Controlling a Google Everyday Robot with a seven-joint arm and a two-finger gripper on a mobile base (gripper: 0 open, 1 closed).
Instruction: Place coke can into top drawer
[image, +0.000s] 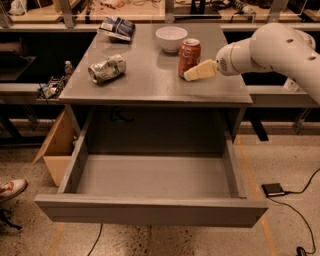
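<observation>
The coke can (189, 56), red-orange with a silver top, stands upright on the grey table (150, 82), just in front of the white bowl. My gripper (189, 75) comes in from the right on a white arm; its pale fingers (200, 71) reach the can's lower right side. The top drawer (150, 187) is pulled wide open below the table, and nothing lies in it.
A white bowl (171, 38) stands behind the can. A dented silver-green can (106, 68) lies on its side at the table's left. A dark packet (116, 27) lies at the back left. A cardboard box (57, 150) stands left of the drawer. A shoe (11, 189) shows at far left.
</observation>
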